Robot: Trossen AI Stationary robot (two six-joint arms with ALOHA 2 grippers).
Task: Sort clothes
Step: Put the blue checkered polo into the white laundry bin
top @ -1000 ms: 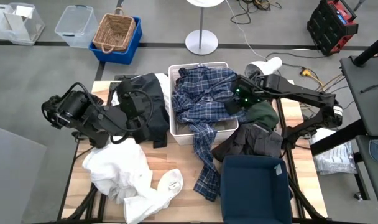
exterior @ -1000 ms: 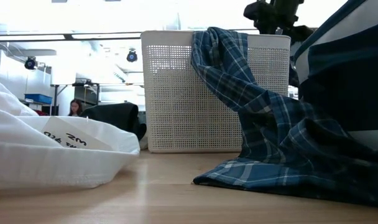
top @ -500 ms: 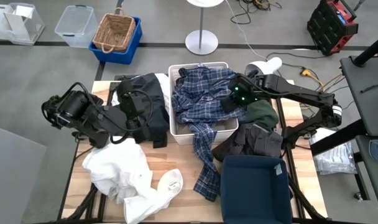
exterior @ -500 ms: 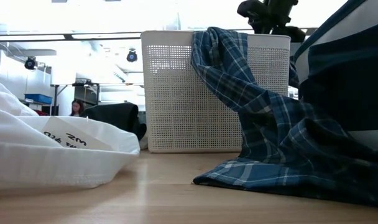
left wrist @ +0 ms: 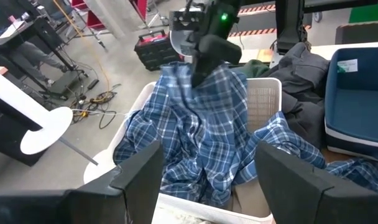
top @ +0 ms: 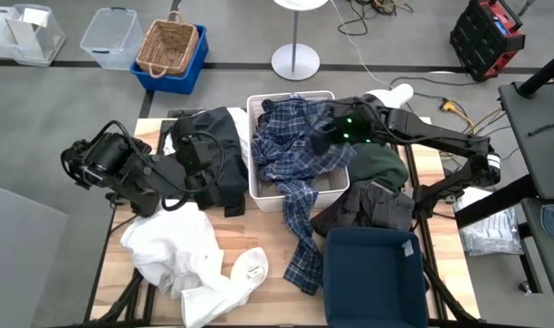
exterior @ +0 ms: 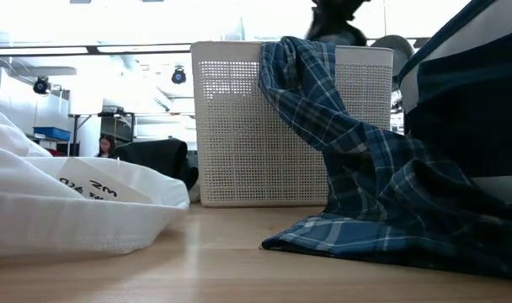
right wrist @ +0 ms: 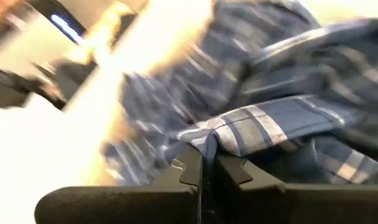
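The blue-and-white plaid shirt (top: 291,159) lies heaped in the white bin (top: 255,189). One end (exterior: 382,210) hangs over the bin's near wall onto the table. My right gripper (top: 321,141) is over the bin, shut on the shirt. My left gripper (left wrist: 211,165) stands open at the table's left, over a black garment (top: 227,137), touching nothing that shows. White clothes (top: 181,251) lie at the near left. Dark green (top: 384,164) and dark pieces (top: 368,205) are piled right of the bin. My right gripper pinches a raised fold of the plaid shirt (right wrist: 217,138) between its two fingers, how many layers I cannot tell. The fingers come from above, pointing down into the bin. The cloth rises in a peak (left wrist: 204,81) to the fingers, while the rest stays in the bin.
A dark blue bin (top: 375,273) stands at the near right, partly on the shirt's hanging end. Beyond the far edge, on the floor, are a wicker basket in a blue crate (top: 170,50) and a small round white table. A person (exterior: 100,147) sits far behind.
My right gripper has shut on the plaid shirt and moved up and toward the table's left over the bin. The pinched part of the shirt is drawn up into a peak. Its hanging end on the table has stayed put.
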